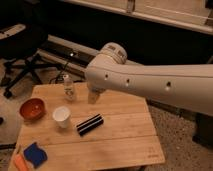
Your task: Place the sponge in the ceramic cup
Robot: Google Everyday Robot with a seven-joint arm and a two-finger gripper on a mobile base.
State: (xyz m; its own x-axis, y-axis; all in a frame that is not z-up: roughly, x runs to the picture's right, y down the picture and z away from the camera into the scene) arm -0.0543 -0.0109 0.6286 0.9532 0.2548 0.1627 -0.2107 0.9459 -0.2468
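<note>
Camera view: the white arm's gripper (93,95) is seen released and empty above the light wooden table (125,142), just beside a clear plastic bottle (68,87). The flat bright blue sponge (35,153) is seen at the table's near left corner, apart from the small white ceramic cup (61,116), which is set beside a round orange-red bowl (32,108).

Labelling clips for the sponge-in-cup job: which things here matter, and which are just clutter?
Job: blue sponge, white ceramic cup, gripper hanging over the far side of the wooden table.
Lying about: orange-red bowl, clear bottle, black striped object, orange item.
</note>
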